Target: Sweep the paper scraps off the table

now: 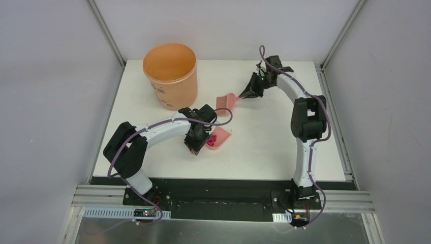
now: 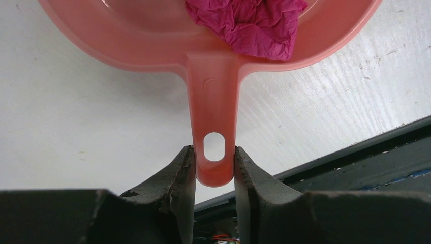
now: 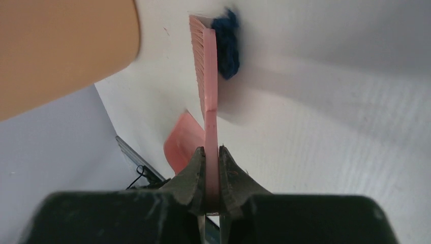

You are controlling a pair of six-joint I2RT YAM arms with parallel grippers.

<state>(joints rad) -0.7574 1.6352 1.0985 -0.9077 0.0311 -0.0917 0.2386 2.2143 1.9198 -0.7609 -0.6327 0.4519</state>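
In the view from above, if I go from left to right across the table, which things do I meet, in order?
Orange bucket → left gripper → pink dustpan → right gripper. The pink brush overlaps the dustpan, so I leave it out.

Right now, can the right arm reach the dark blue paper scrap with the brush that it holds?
Probably yes. The right gripper is shut on the pink brush, and the dark blue scrap lies right beside its bristle end on the table, with nothing between them.
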